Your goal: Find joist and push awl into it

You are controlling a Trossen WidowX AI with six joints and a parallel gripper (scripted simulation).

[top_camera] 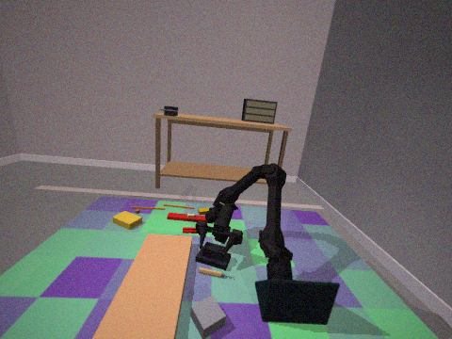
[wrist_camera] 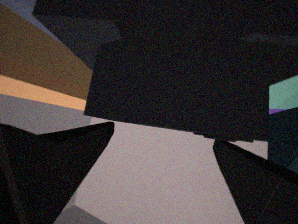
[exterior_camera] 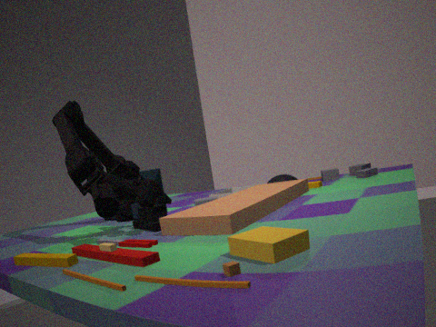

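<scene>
Admittedly, the black tray (top_camera: 213, 258) (exterior_camera: 149, 221) (wrist_camera: 180, 75) blocks much of the wrist view past the open end effector (top_camera: 215, 248) (exterior_camera: 152, 204) (wrist_camera: 164, 134).

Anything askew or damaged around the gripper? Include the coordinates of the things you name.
Mostly the black tray (top_camera: 213, 262) (exterior_camera: 147, 221) (wrist_camera: 175, 75): the open gripper (top_camera: 216, 249) (exterior_camera: 152, 204) (wrist_camera: 162, 134) is right down at it, odd with no stud finder visibly held. Contact unclear. The awl (top_camera: 210, 272) lies beside the tray; no visible damage or spill.
</scene>
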